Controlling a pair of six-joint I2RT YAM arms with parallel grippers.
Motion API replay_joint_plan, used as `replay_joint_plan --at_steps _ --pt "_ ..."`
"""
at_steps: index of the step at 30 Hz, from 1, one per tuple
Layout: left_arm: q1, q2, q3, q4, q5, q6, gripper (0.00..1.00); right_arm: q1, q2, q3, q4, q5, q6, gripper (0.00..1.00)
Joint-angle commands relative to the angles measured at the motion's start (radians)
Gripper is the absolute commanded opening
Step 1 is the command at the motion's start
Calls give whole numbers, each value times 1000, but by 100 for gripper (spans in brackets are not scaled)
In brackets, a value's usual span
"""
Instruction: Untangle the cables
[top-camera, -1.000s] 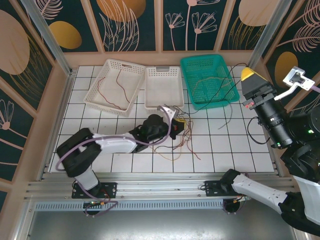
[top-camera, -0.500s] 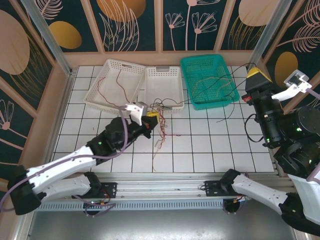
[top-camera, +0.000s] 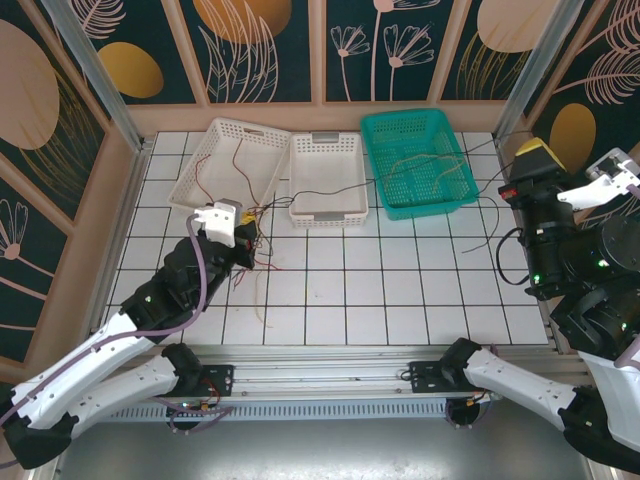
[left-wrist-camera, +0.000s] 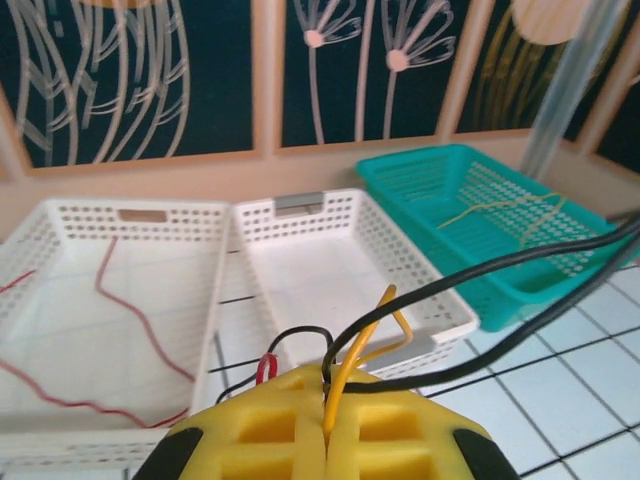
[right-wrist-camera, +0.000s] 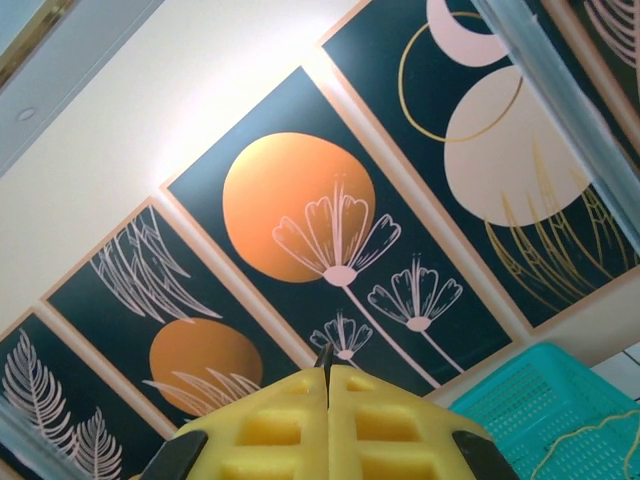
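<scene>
Cables (left-wrist-camera: 345, 350) clamped between left fingers (left-wrist-camera: 265, 425), emerging at seam.

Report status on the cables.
Left fingers shut on cable bundle. Right fingers shut on black cable. It spans middle basket and green basket.

cables (left-wrist-camera: 340, 362): thin red, black, yellow strands; bunched, tangled; black pair stretched taut rightward

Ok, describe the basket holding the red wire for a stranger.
Three plastic baskets line the far edge of the white tiled table. It is the leftmost white perforated basket; unlike its white neighbour, it holds a thin red wire.
</scene>
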Motion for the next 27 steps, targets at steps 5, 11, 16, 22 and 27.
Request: replay_joint_plan --at_steps 5,11,16,22,27 --pt "35 -43 -18 -10 -213 58 0 -5 -28 9 -4 107 -40 0" --pt "36 -49 -37 -23 -233 52 0 -6 -46 25 -7 131 -62 0" --pt "38 -49 -51 -4 -184 41 0 -4 11 28 -6 11 -77 0" --pt "38 -55 -70 20 -147 41 0 -5 156 102 -8 -139 -95 0" --pt "38 -82 -110 47 -103 41 0 -5 302 193 -8 -253 -121 0"
